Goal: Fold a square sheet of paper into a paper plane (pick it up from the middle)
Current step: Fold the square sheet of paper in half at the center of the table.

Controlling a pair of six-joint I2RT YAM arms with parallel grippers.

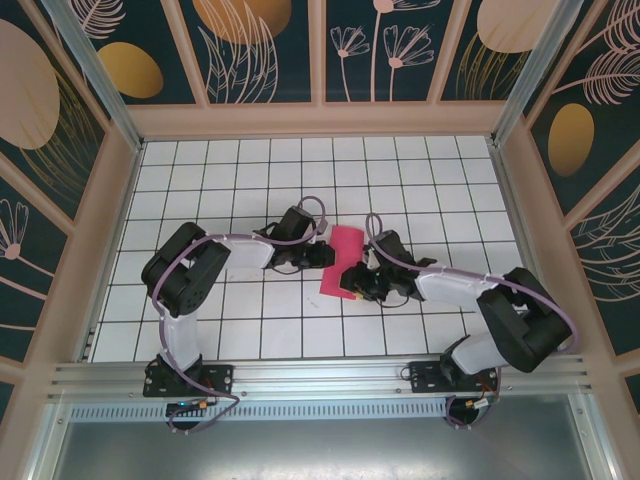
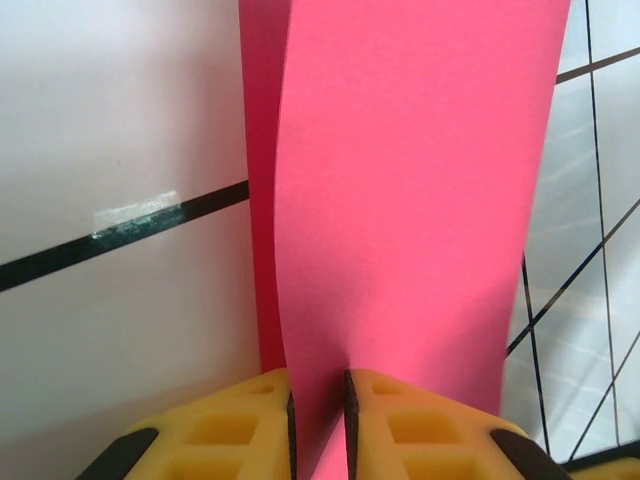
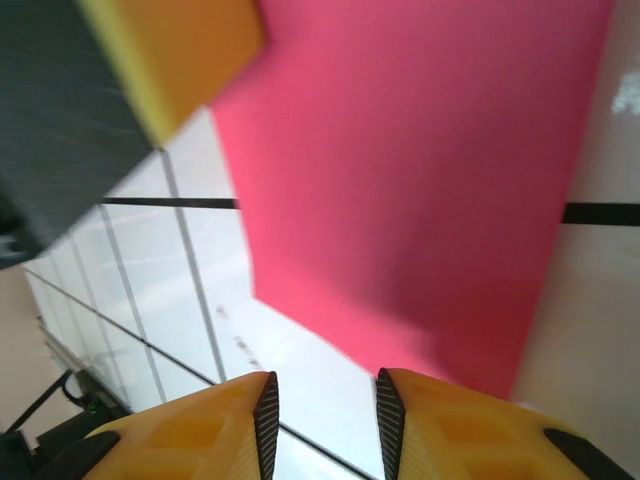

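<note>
My left hand is clamped on the square sheet of paper near the middle of the white-gridded table. In my left wrist view, the two yellow fingers stand almost together, and the red-pink sheet runs up out of the thin slot between them. The paper is doubled there: a darker layer shows as a narrow strip along the left side, behind the brighter front layer.

My right hand sits at the sheet's near end, just beside it. In my right wrist view, its fingers are a narrow gap apart with bare table between them, holding nothing. The paper spreads just ahead of them, its near corner close to the right fingertip. From above, the sheet shows as an upright rectangle between my two hands.
</note>
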